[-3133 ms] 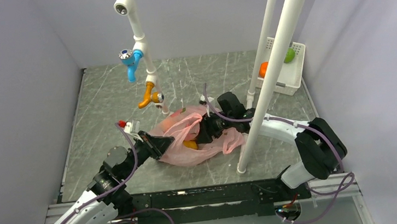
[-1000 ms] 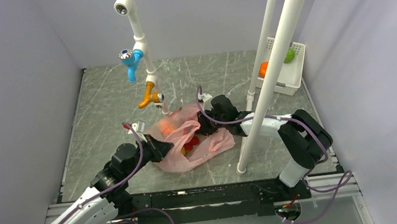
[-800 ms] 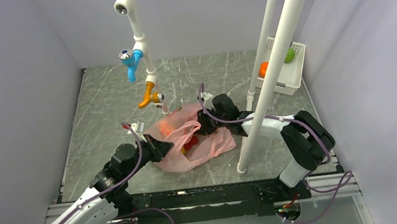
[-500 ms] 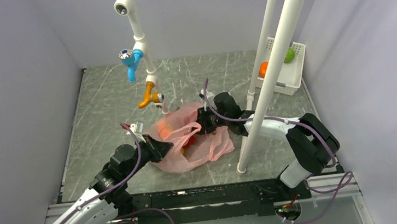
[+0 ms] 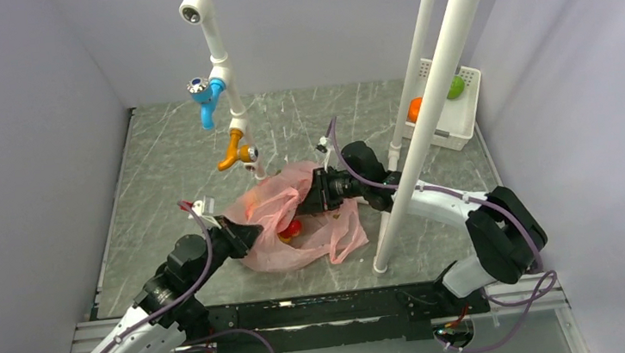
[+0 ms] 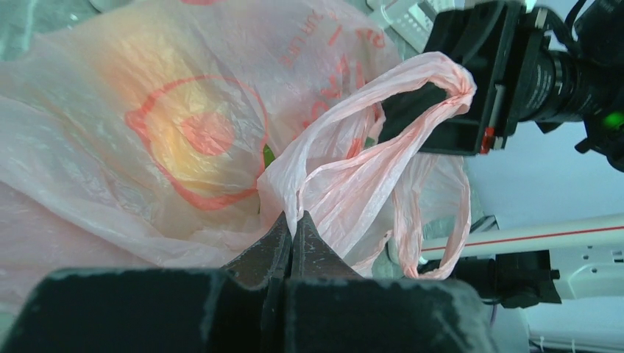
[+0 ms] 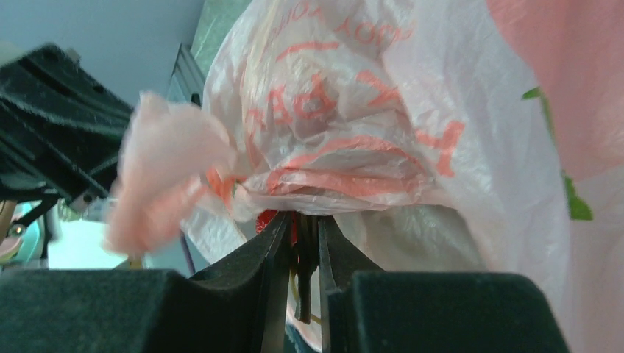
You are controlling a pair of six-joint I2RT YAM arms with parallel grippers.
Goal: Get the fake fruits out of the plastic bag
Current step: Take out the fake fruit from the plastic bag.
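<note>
Fake fruits (image 5: 291, 228) lie inside the plastic bag (image 5: 319, 238), unextracted; my left tool (image 6: 292, 218) clenches its film, my right tool (image 7: 302, 218) grips something I cannot make out.

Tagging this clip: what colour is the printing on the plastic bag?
Red-orange, on translucent pink; the plastic bag shows it best in the left wrist view.
</note>
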